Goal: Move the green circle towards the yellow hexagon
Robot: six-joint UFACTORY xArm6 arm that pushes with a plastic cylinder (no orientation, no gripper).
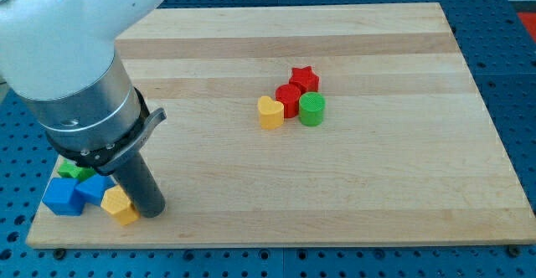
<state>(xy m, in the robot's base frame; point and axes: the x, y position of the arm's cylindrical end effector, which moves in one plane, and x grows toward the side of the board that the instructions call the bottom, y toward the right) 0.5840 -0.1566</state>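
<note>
The green circle (311, 109) lies near the board's middle, touching a red circle (289, 100) on its left. The yellow hexagon (120, 206) lies at the board's bottom left corner. My tip (152, 213) rests on the board just right of the yellow hexagon, touching or nearly touching it, and far to the left of and below the green circle. The arm's big white and grey body covers the view's upper left.
A red star (304, 79) sits above the red circle and a yellow heart (270, 112) to its left. Two blue blocks (63, 198) (90, 189) and a green block (74, 171) crowd the corner beside the hexagon. The board's bottom edge (276, 243) is close below.
</note>
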